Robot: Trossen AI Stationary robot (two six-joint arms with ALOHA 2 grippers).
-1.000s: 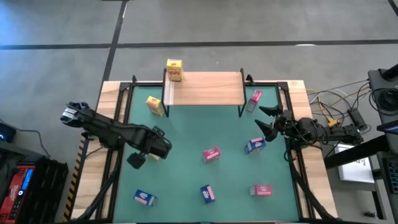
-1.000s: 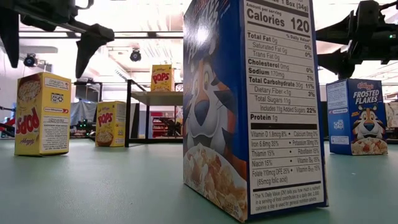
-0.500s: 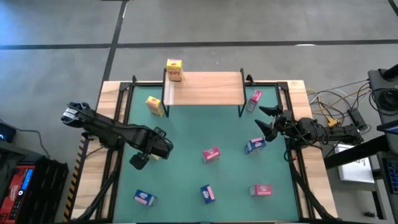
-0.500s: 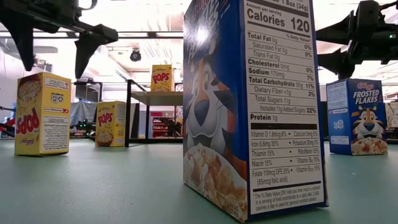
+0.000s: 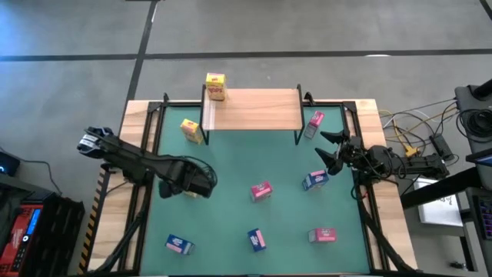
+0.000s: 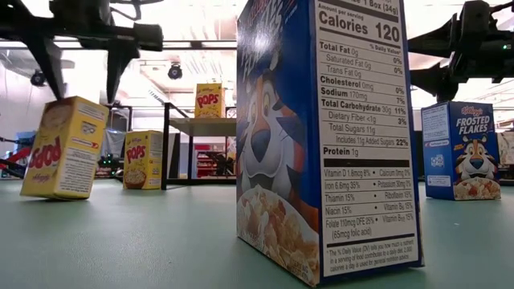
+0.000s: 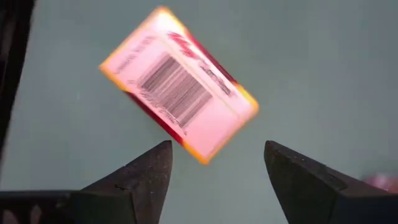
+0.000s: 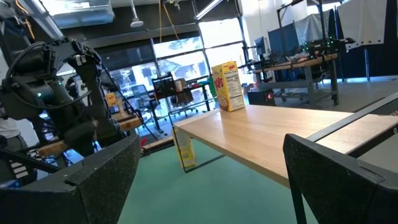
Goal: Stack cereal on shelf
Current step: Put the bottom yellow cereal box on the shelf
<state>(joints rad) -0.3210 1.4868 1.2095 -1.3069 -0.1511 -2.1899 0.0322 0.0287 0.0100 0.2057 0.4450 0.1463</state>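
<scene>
Downward over the left part of the green mat (image 5: 231,161), find the left gripper (image 5: 184,187), fingers (image 6: 119,68) spread and released, straddling the top of a yellow cereal box (image 6: 64,148). From table height: box tipped off upright, leaning on one bottom edge, upper end just under and between the two fingers. Cannot tell about contact with either finger. Through the left wrist camera: same box turned askew, barcode face toward the lens, lying just beyond the fingertips and in line with the gap, mat showing on either side of it.

Over by the right edge of the table (image 5: 142,115), find the right gripper (image 5: 324,148), raised, fingers wide apart, grasping nothing, pointed toward the shelf (image 5: 254,108). Just beside it on the mat, a blue cereal box (image 5: 314,180); near the shelf's right legs, a pink cereal box (image 5: 314,123).

On the shelf, at the far left corner: a second yellow box (image 5: 215,86), upright. Beside the shelf's left legs, on the mat: a third yellow box (image 5: 192,131).
</scene>
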